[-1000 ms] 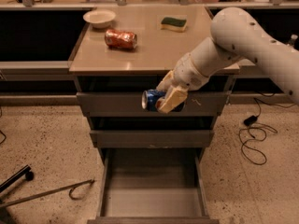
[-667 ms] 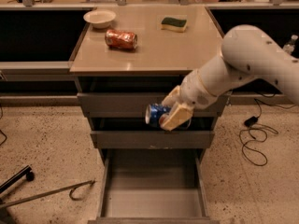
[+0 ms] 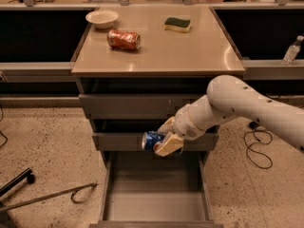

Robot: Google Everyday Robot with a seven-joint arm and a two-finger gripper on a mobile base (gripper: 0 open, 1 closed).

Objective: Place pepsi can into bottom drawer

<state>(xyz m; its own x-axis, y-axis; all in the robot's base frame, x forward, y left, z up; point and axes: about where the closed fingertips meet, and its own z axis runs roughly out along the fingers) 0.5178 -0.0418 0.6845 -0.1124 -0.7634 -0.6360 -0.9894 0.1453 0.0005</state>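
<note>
My gripper [image 3: 164, 139] is shut on the pepsi can [image 3: 152, 140], a small blue can held sideways with its end pointing left. It hangs in front of the middle drawer front, just above the back of the open bottom drawer [image 3: 156, 205]. The bottom drawer is pulled out toward the camera, with a flat grey floor and low side walls; nothing lies in it. My white arm reaches in from the right.
On the cabinet top [image 3: 190, 56] lie an orange-red soda can [image 3: 123, 39], a white bowl [image 3: 102, 18] and a green sponge [image 3: 177, 23]. Two closed grey drawers [image 3: 128, 106] sit above the open one. A metal rod [image 3: 47, 197] lies on the floor at left, cables at right.
My gripper has moved down with the pepsi can, from the top drawer's level to the middle drawer front, above the open bottom drawer.
</note>
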